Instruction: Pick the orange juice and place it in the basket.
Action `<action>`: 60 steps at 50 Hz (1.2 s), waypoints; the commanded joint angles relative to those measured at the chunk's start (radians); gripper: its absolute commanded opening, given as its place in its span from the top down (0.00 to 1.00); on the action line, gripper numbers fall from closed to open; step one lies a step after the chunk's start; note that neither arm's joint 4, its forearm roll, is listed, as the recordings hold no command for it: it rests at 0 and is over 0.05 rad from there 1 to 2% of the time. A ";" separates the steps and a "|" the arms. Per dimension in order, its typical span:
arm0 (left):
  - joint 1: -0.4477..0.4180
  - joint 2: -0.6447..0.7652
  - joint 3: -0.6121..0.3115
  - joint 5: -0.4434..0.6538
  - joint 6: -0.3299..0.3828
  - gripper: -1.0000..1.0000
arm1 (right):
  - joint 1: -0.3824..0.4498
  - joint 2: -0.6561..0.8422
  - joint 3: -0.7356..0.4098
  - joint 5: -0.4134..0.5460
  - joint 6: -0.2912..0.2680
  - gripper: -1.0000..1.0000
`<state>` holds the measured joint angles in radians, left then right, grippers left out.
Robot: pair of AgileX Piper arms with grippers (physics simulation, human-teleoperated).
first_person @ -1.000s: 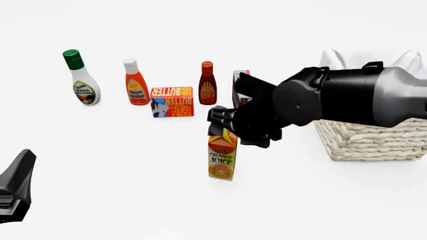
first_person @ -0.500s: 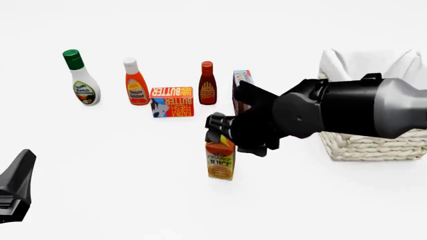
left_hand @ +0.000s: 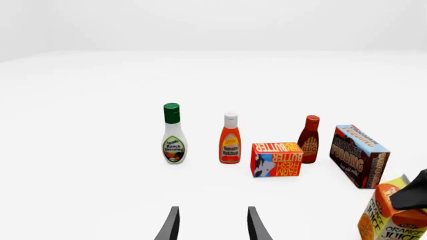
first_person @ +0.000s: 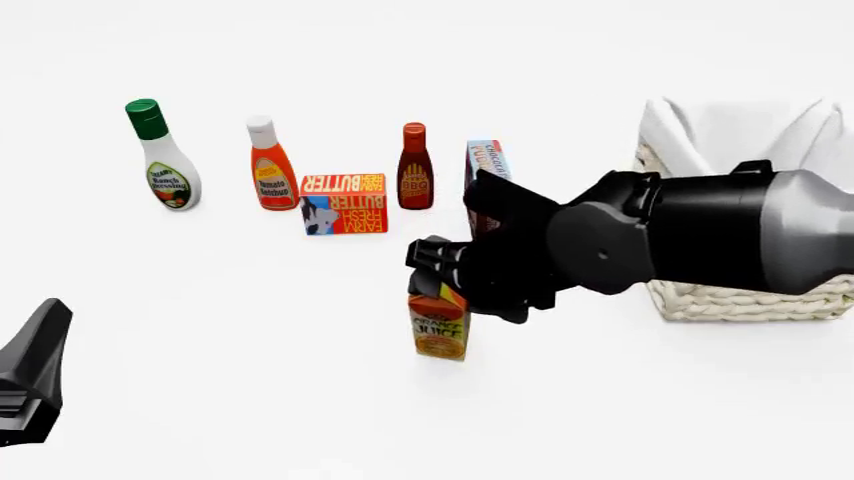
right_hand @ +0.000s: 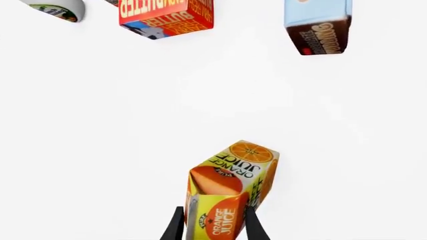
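Near the middle of the table (first_person: 267, 400), a little toward its near edge, the orange juice (first_person: 439, 325) stands upright on the surface, and my right gripper (right_hand: 213, 225) is down over its gable top. In the right wrist view I see the two fingers (right_hand: 175, 227) flanking the upper part of the carton, one on each side, but I cannot tell whether they press its faces or sit just clear of them. So I judge the reach as done and the grasp as at most half made; the carton is not lifted, since its base rests on the table in the front view. The basket (first_person: 747, 300) waits toward the right edge, partly hidden behind my right arm, and I see nothing of the juice in it. What remains is to clamp firmly, lift, carry right and lower into the liner. My left gripper (left_hand: 212, 225) hangs spread and empty near the left near corner, well apart from the butter box (first_person: 343, 204) and bottles.
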<state>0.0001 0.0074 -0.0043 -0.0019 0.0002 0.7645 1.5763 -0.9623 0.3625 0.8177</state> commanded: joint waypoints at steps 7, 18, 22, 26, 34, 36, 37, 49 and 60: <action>0.000 0.000 0.000 0.000 0.000 0.00 | -0.019 -0.013 -0.022 0.025 -0.003 1.00; 0.000 0.000 0.000 0.000 0.000 0.00 | -0.067 -0.026 -0.090 0.047 -0.043 1.00; 0.000 0.000 0.000 0.000 0.000 0.00 | -0.082 -0.039 -0.110 0.059 -0.057 1.00; 0.000 0.000 0.000 0.000 0.000 0.00 | -0.098 -0.063 -0.127 0.081 -0.073 1.00; 0.000 0.000 0.000 0.000 0.000 0.00 | -0.129 -0.106 -0.161 0.122 -0.102 1.00; 0.000 0.000 0.000 0.000 0.000 0.00 | -0.134 -0.122 -0.167 0.131 -0.106 1.00; 0.000 0.000 0.000 0.000 0.000 0.00 | -0.133 -0.129 -0.167 0.130 -0.103 1.00; 0.000 0.000 0.000 0.000 0.000 0.00 | -0.108 -0.244 -0.138 0.128 -0.053 1.00; 0.000 0.000 0.000 0.000 0.000 0.00 | -0.158 -0.300 -0.167 0.154 -0.095 1.00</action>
<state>0.0002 0.0074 -0.0043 -0.0019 0.0002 0.6394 1.3394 -1.1060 0.5030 0.7292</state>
